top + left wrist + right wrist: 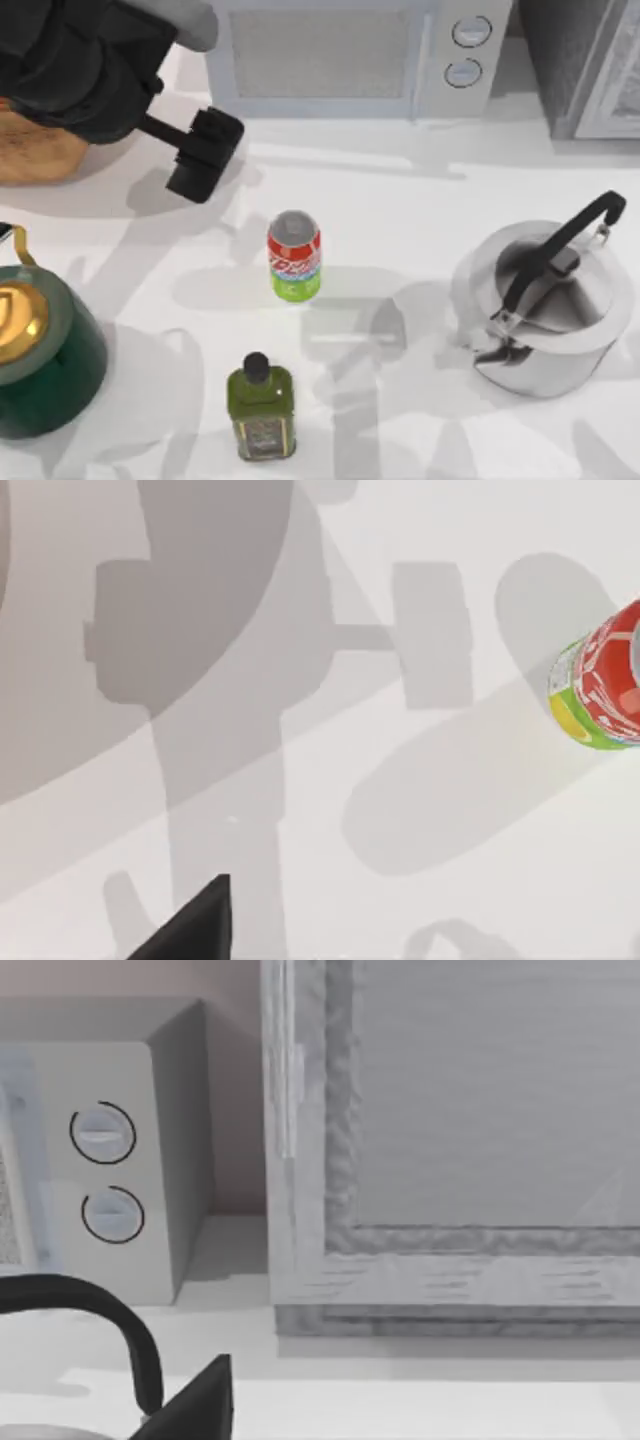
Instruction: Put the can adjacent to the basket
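the can (pixel 293 256) stands upright near the middle of the white surface (pixel 400 200). it has a silver top and red, white and green bands. nothing touches it.

the left pincer (pixel 205 153) hangs over the surface at the far left. it is apart from the can, which sits to its right and nearer. i cannot tell if this pincer is wide or narrow. in the left wrist view the can (pixel 605 680) stands off to one side, and a dark fingertip (pixel 195 925) pokes in at the edge, well apart from the can.

the basket (pixel 30 145) is at the far left edge, partly hidden under the left arm. the can is well apart from it.

a dark green kettle (pixel 40 350) with a gold lid sits at the near left. an olive bottle (pixel 261 410) with a black cap lies near the front, just nearer than the can. a silver kettle (pixel 545 300) with a black handle sits on the right. a white microwave (pixel 350 50) stands at the far side.

the right wrist view shows the microwave's two knobs (pixel 103 1132), a black kettle handle (pixel 100 1310) and one dark fingertip (pixel 200 1400). i cannot tell the right pincer's state.
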Robot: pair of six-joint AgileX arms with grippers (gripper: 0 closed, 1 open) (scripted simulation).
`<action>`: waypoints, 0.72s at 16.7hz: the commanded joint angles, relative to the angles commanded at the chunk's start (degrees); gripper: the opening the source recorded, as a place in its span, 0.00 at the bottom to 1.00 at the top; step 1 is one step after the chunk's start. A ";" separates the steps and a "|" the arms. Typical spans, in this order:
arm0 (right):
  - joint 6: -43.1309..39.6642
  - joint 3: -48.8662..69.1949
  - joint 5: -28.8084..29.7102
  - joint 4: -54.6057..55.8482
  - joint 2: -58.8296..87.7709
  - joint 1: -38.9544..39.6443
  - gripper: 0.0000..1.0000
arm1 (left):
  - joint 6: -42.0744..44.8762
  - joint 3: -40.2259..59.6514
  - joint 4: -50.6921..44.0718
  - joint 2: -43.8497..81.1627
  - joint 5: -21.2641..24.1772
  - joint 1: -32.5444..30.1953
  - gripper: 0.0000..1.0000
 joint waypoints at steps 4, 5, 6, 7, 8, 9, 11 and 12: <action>0.00 0.00 0.00 0.00 0.00 0.00 1.00 | 1.64 16.53 -11.18 18.14 0.06 -4.94 1.00; 0.00 0.00 0.00 0.00 0.00 0.00 1.00 | 2.00 20.13 -13.60 22.07 0.07 -6.01 1.00; 0.00 0.00 0.00 0.00 0.00 0.00 1.00 | 2.33 23.42 -15.79 25.63 0.08 -6.99 1.00; 0.00 0.00 0.00 0.00 0.00 0.00 1.00 | 2.62 26.40 -17.79 28.88 0.08 -7.87 1.00; 0.00 0.00 0.00 0.00 0.00 0.00 1.00 | 2.88 29.09 -19.57 31.78 0.08 -8.67 1.00; 0.00 0.00 0.00 0.00 0.00 0.00 1.00 | 3.12 31.45 -21.13 34.33 0.07 -9.36 1.00; 0.00 0.00 0.00 0.00 0.00 0.00 1.00 | 3.47 35.04 -23.50 38.20 0.06 -10.41 1.00; 0.00 0.00 0.00 0.00 0.00 0.00 1.00 | 3.58 36.16 -24.23 39.39 0.05 -10.73 1.00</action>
